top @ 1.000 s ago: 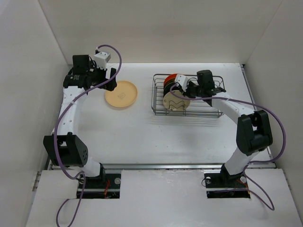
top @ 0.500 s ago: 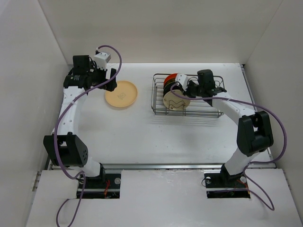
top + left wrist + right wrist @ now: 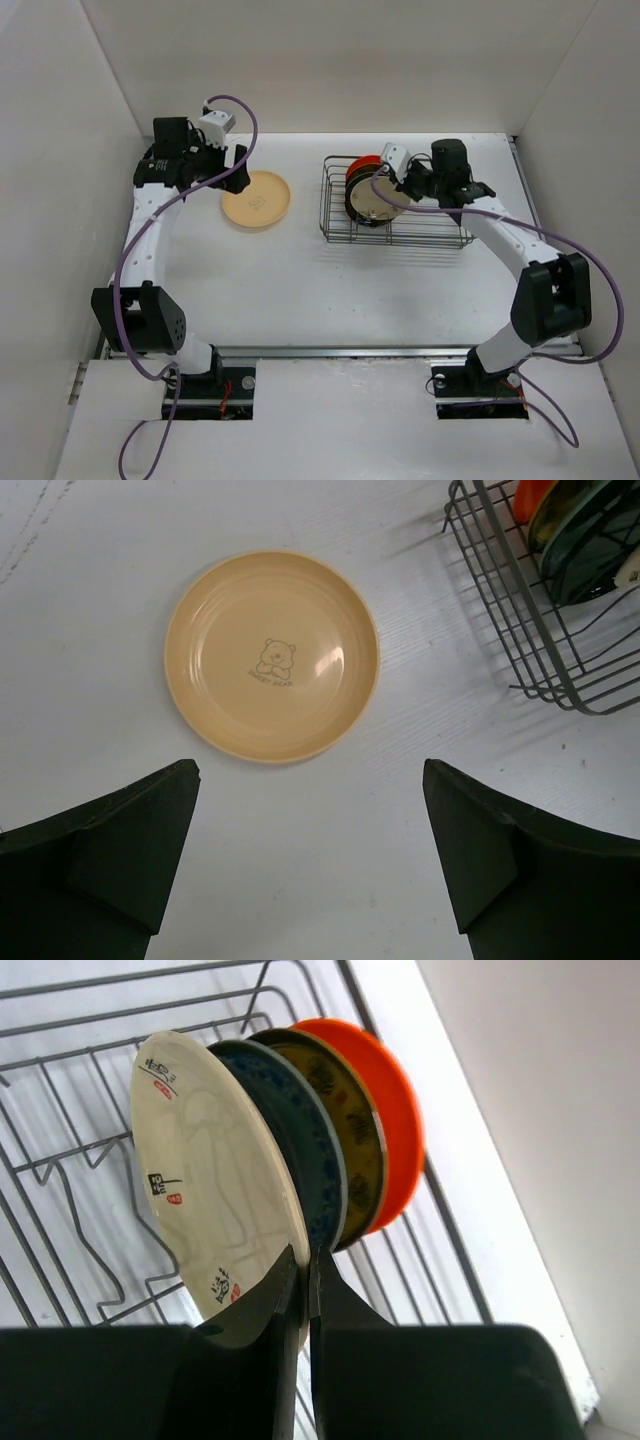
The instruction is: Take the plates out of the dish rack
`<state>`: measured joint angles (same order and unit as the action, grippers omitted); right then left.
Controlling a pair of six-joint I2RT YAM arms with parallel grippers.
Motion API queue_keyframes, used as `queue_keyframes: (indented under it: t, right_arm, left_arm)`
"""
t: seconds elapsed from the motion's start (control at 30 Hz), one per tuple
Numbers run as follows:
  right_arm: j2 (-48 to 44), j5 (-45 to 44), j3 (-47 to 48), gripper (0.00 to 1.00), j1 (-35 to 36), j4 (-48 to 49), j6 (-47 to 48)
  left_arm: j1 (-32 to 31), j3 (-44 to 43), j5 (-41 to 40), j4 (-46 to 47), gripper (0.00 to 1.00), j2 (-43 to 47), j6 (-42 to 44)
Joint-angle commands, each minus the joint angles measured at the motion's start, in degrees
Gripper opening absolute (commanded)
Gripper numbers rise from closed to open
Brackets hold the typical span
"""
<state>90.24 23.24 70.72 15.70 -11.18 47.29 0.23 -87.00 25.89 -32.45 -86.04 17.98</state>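
Pinching shut on the upper rim of the cream plate (image 3: 210, 1180), my right gripper (image 3: 307, 1260) has its two dark fingers (image 3: 345, 1340) pressed nearly together, with only a thin slit of light between them and the plate's edge caught at their tips. This plate is held on edge, being lifted out of the dish rack (image 3: 60, 1160), hanging below my right fingertips, its pale face with small red and black marks turned toward the left side of the right wrist view. Just behind it, on the far side from that face, stand three more plates packed close together: the dark teal plate (image 3: 300, 1150) next to the cream one, then the yellow patterned plate (image 3: 350, 1130), then the orange-red plate (image 3: 395, 1110) outermost. The thin wires of the rack run beneath and beyond all four. My left gripper (image 3: 310, 775) hangs with its fingers spread wide and nothing between them, above the white table (image 3: 100, 600). The large peach plate (image 3: 272, 655) lies flat on the table just ahead of those open fingertips, face up, a small bear drawing at its centre. Ahead and off to the right of my left fingers is a corner of the rack, well apart from the peach plate.
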Motion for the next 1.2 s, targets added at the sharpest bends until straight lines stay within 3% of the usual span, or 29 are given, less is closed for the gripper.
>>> queue_keyframes:
  t: [0.0, 0.2, 0.43, 0.63, 0.9, 0.97, 1.0, 1.03, 1.07, 1.17]
  right_arm:
    - [-4.2, 0.0, 4.2, 0.0, -0.7, 2.3, -1.3]
    - [-5.3, 0.0, 9.5, 0.0, -1.9, 2.3, -5.5]
    - [-4.8, 6.2, 17.6, 0.0, 3.0, -2.1, -20.2]
    - [-5.3, 9.2, 20.0, 0.0, 9.8, -2.8, -30.1]
    - [-2.7, 10.9, 23.9, 0.0, 13.3, -1.7, -34.0]
    - [-2.1, 10.9, 24.5, 0.0, 13.3, -1.7, -34.5]
    - [-2.1, 10.9, 24.5, 0.0, 13.3, -1.7, -34.5]
    - [-2.1, 10.9, 25.0, 0.0, 13.3, -1.7, -35.1]
    - [-2.1, 11.4, 25.0, 0.0, 13.3, -1.7, -35.1]
    - [-1.6, 11.4, 25.0, 0.0, 13.8, -1.2, -35.6]
  left_arm:
    - [0.1, 0.2, 5.9, 1.3, 0.94, 3.9, 1.0]
    - [0.1, -2.1, 22.4, 2.6, 0.94, 4.6, 2.1]
    - [-0.4, -0.9, 39.6, 12.6, 0.94, 3.1, -7.4]
    - [-4.4, -1.4, 40.8, 14.9, 0.94, 1.3, -8.9]
    - [-10.6, -3.2, 32.4, 14.3, 0.89, 0.7, -7.1]
    - [-11.3, -3.2, 30.9, 14.3, 0.78, 0.7, -6.6]
    - [-11.3, -3.2, 29.5, 13.6, 0.62, 0.7, -6.6]
    - [-11.8, -3.2, 29.0, 13.6, 0.62, 0.7, -6.6]
    - [-11.8, -2.7, 28.3, 13.6, 0.45, 0.7, -5.9]
    - [-11.8, -2.6, 26.7, 13.0, 0.31, 0.7, -5.3]
